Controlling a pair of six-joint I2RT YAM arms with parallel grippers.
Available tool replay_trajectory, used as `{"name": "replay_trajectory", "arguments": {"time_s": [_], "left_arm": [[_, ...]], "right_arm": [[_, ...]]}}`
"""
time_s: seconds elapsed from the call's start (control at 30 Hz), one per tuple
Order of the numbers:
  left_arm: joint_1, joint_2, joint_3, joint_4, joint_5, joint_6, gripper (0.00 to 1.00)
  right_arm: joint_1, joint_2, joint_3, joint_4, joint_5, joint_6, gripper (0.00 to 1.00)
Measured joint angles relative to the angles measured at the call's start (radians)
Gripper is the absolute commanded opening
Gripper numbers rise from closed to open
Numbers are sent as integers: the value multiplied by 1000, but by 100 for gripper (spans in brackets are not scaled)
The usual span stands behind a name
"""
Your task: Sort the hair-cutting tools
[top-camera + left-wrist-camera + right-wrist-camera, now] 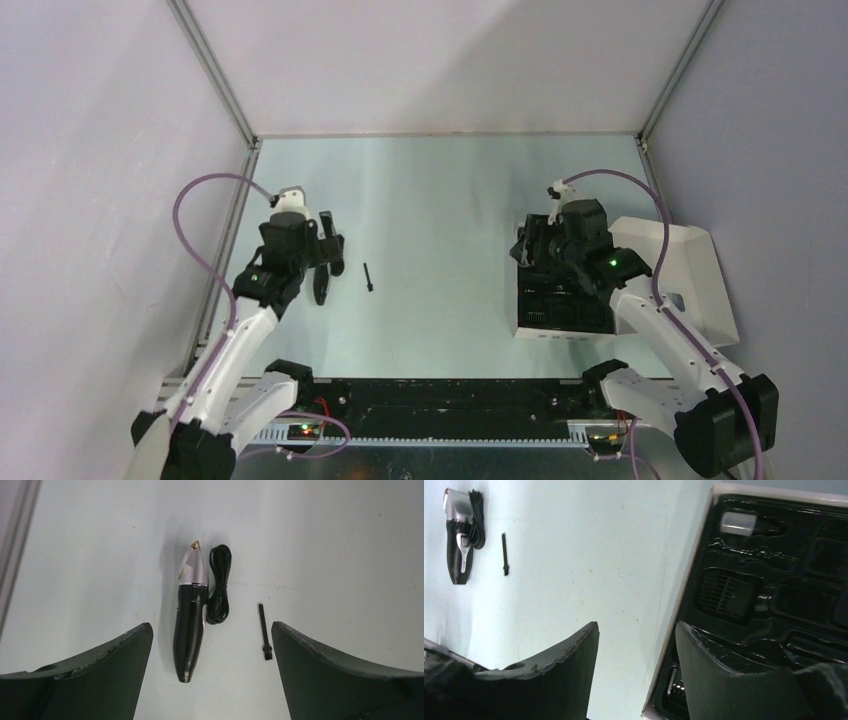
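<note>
Robot test cell in a lab

Plain pale wall panels [100, 150] close in three sides, joined by bare metal rails [215, 75]. The pale desk [440, 190] has a left arm [235, 335] and a right arm [665, 330] bolted at its near edge, with loose purple cables [190, 225] and a black cable tray [450, 395] between the bases.

Black clipper [191, 620] — thin brush [265, 632] beside

Pale tabletop [440, 190], four items lying on it.
Left part: clipper [191, 620] lying flat, coiled black cord [219, 587] against its side, thin brush [264, 632] near the cord, not touching. Right part: white box [560, 337] with black insert, lid folded out sideways.
</note>
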State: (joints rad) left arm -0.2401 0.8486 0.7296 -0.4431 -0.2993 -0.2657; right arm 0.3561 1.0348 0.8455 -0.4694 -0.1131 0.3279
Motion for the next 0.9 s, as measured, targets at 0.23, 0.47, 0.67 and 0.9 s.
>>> {"name": "replay_trajectory", "arguments": {"time_s": [0.23, 0.47, 0.67, 0.9], "left_arm": [[-12, 237, 88, -42, 76, -81, 64], [-30, 481, 173, -56, 103, -100, 49], [-31, 632, 278, -62, 91, -99, 46], [-31, 783, 347, -71, 57, -99, 44]], "right_arm": [[88, -10, -1, 5, -11, 5, 63], [107, -10, -22, 44, -41, 11, 64], [107, -10, -42, 60, -58, 11, 64], [107, -11, -57, 70, -62, 11, 64]]}}
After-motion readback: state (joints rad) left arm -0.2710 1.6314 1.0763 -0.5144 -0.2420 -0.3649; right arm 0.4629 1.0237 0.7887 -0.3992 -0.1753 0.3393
